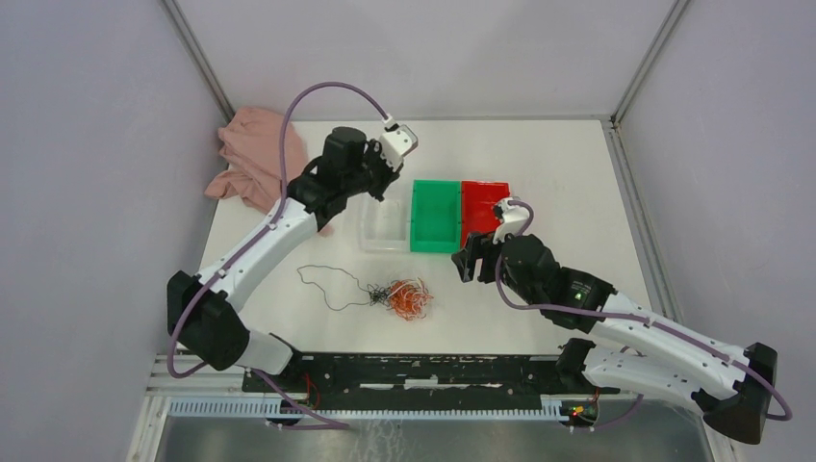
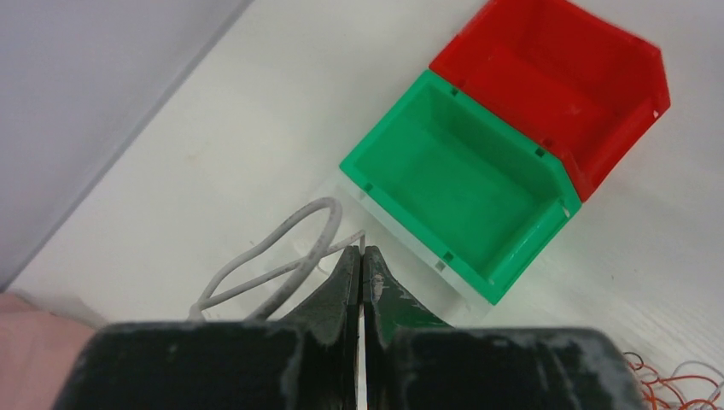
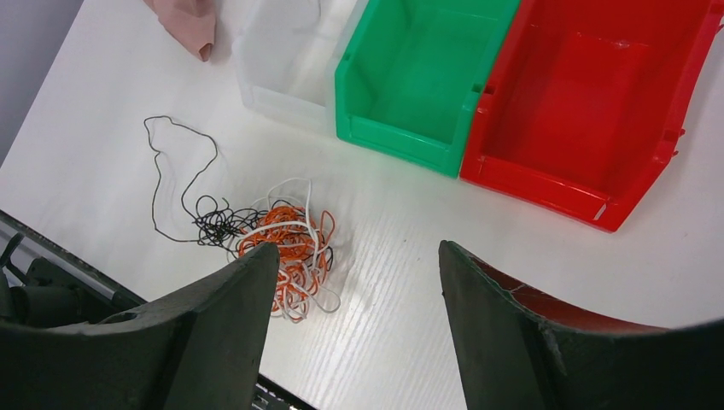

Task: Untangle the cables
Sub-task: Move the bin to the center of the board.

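My right gripper hangs open above the table; the cables lie tangled on it, just beside one finger. My left gripper is closed over the clear bin, with a whitish wire looping beside its tips.

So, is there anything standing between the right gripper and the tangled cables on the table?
Nothing visible does. The right gripper hangs open, and the cables lie near it with only bare table between. The green bin and red bin stand farther back, off that path.
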Controlling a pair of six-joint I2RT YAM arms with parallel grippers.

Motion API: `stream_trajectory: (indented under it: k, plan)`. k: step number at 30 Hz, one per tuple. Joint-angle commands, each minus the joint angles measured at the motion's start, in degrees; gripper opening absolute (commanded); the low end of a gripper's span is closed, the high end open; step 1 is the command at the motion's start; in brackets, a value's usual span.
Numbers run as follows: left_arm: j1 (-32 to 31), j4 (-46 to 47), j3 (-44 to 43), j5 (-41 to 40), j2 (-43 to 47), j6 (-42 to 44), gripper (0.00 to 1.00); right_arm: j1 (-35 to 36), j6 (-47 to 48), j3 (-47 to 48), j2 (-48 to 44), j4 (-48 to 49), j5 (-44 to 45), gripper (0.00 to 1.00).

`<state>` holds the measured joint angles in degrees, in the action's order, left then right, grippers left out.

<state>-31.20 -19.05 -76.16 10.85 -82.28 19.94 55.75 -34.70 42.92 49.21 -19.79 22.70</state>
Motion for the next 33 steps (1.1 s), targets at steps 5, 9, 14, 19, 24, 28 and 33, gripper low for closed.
stream_trajectory:
  k: [5,9,14,19,24,28,33]
  plan:
    - [0.49,3.48,7.35,-0.99,-1.31,4.07,0.03,-0.35,-0.45,0.06,0.32,2.48,-0.46,0.75]
    - [0.96,-1.53,5.56,0.27,-5.51,5.41,0.03,-0.42,-0.6,0.06,0.12,2.12,-0.47,0.74]
    - [1.05,-11.44,-0.01,0.54,-11.22,6.56,0.1,-0.53,-0.63,0.15,-0.16,1.76,-0.47,0.75]
    - [1.3,-15.34,-1.31,0.8,-12.18,5.76,0.23,-0.57,-0.67,0.39,0.05,1.82,-0.87,0.74]
    - [1.34,-20.14,-4.09,5.45,-11.13,6.37,0.74,-0.72,-0.87,0.7,0.24,1.94,-1.31,0.75]
    - [1.34,-23.88,-6.52,8.63,-9.87,7.04,0.85,-0.69,-0.91,0.84,0.32,2.11,-1.34,0.74]
    - [1.81,-26.22,-8.39,11.14,-7.64,6.6,0.84,-0.72,-1.07,1.02,0.67,2.48,-1.78,0.74]
